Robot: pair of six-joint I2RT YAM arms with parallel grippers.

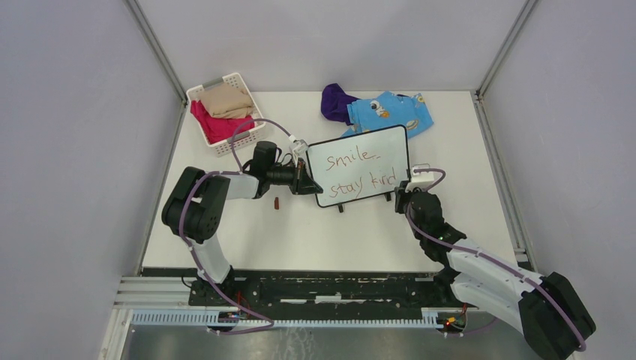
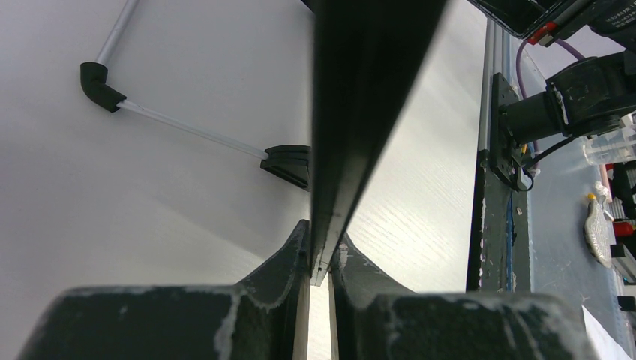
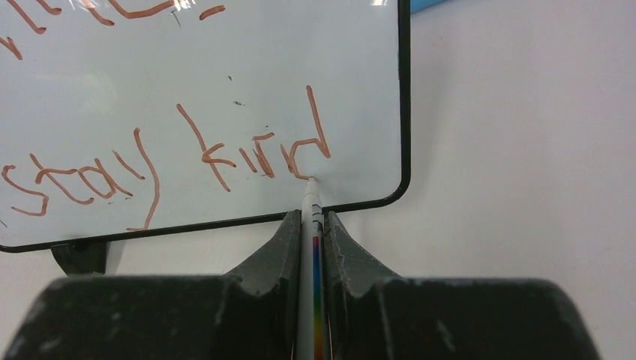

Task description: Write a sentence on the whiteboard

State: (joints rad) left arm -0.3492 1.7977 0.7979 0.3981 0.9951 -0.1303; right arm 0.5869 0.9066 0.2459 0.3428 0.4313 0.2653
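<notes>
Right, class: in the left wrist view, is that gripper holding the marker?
No, the left gripper clamps the whiteboard by its black edge; the right gripper holds the marker.

Top view down from behind, wrist views close along left tool (image 2: 322, 244), right tool (image 3: 311, 217), whiteboard (image 1: 386, 154) shared

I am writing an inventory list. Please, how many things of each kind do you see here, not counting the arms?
Whiteboard: 1
Basket: 1
Clothes: 4 (beige, red, purple, blue)
Marker: 1
Small red piece: 1
Total: 8
</notes>
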